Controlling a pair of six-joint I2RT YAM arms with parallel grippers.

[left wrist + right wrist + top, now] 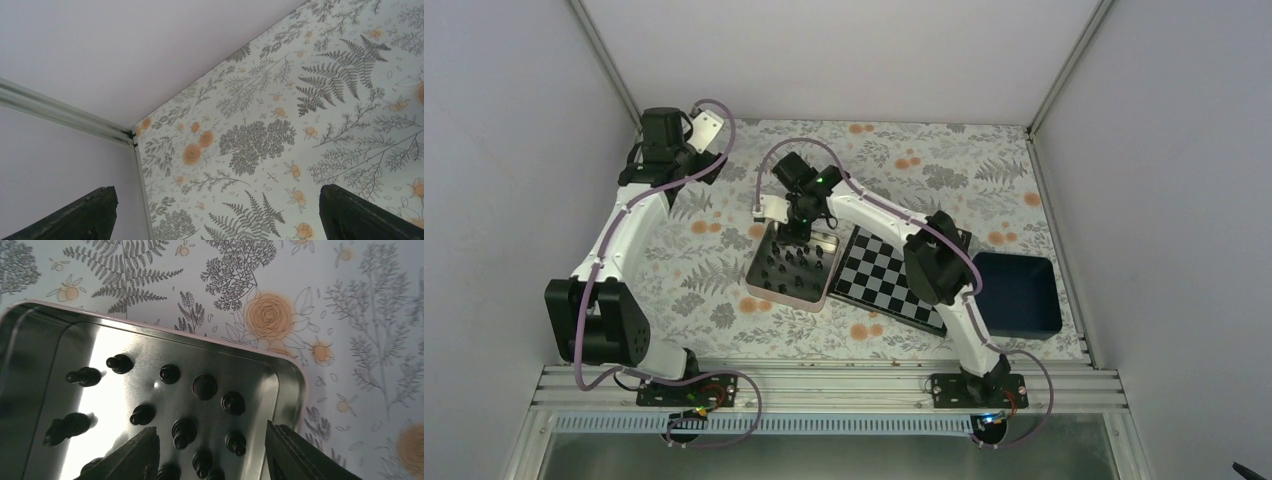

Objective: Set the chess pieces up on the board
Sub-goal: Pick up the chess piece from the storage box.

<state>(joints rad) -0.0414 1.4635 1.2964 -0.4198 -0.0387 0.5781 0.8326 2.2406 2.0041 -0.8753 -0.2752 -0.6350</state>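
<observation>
Several tiny black chess pieces (790, 266) stand in a silver square metal tin (762, 289) at the table's middle. In the right wrist view the pieces (184, 433) stand on the tin's shiny floor (125, 375). The black-and-white checkered board (884, 275) lies right of the tin, bare of pieces where it shows. My right gripper (797, 226) hangs over the tin's far edge, open and empty (212, 450), with pieces below the gap between its fingers. My left gripper (667, 150) is at the far left corner, open and empty (217, 215), over bare cloth.
A dark blue tray (1017, 292) sits at the right, beside the board. The floral tablecloth (724, 225) covers the table. White walls close in on the left, back and right; a metal corner post (65, 117) is close to the left gripper.
</observation>
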